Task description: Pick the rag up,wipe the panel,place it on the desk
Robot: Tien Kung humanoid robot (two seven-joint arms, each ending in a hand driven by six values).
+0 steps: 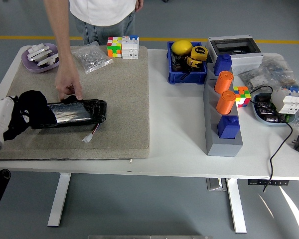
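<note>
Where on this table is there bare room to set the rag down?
Free: the mat between the panel and the cube stack; the white table between the mat and grey block tray. Crowded: far-right clutter around the blue dish.

The left hand [2,119] is seen low at the left edge, fingers closed around a black rag [30,110]; the wrist is white-cased.

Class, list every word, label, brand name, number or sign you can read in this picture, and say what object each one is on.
None can be read.
Yellow tape measure in the blue bin: a dark round label, too small to read.
Circuit breakers at the right: markings blurred.
Clear bag of parts: no print legible.
Black rag, panel and Rubik's cubes: no text visible.
</note>
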